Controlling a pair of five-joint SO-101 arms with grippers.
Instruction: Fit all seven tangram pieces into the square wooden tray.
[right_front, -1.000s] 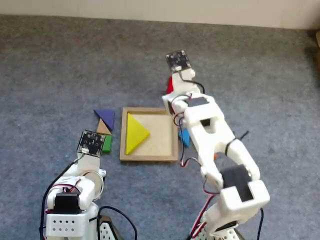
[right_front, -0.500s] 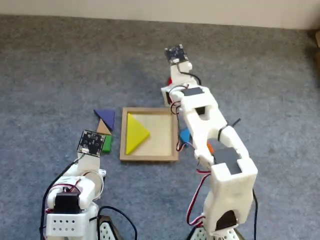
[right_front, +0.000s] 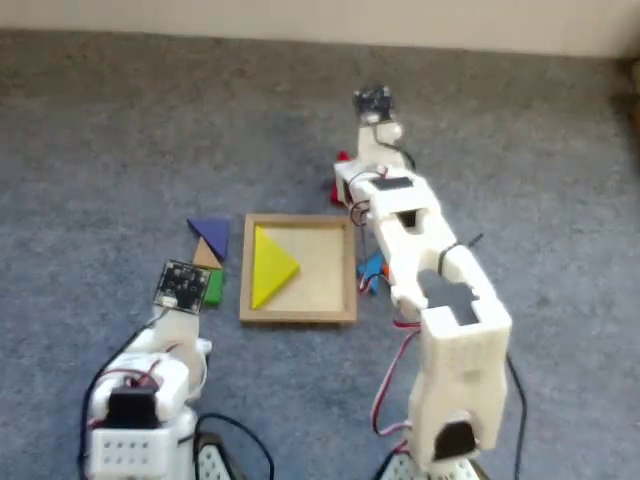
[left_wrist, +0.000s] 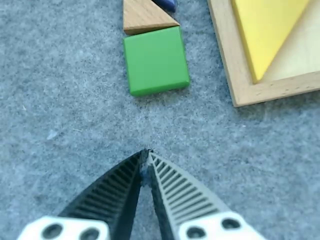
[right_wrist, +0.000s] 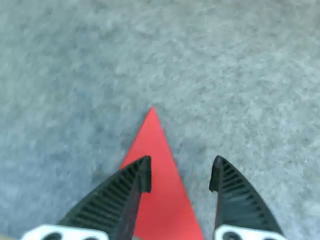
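The square wooden tray (right_front: 345, 290) lies mid-table with a yellow triangle (right_front: 270, 265) in it. A dark blue triangle (right_front: 210, 232), a tan triangle (right_front: 207, 253) and a green square (right_front: 213, 288) lie just left of the tray. A light blue piece (right_front: 369, 268) sits by the tray's right side. A red triangle (right_wrist: 159, 200) lies beyond the tray's far right corner; my right gripper (right_wrist: 181, 174) hangs open over it, one finger above the piece, the other off its edge. My left gripper (left_wrist: 146, 157) is shut and holds nothing, on the carpet short of the green square (left_wrist: 156, 60).
Grey carpet covers the table all around. The tray's near corner (left_wrist: 240, 95) and the yellow triangle (left_wrist: 265, 30) show beside the left gripper. A bit of orange (right_front: 382, 272) peeks out under the right arm near the light blue piece.
The right arm has stretched farther out and swung slightly right, bringing its gripper over the red triangle. The left arm has kept still.
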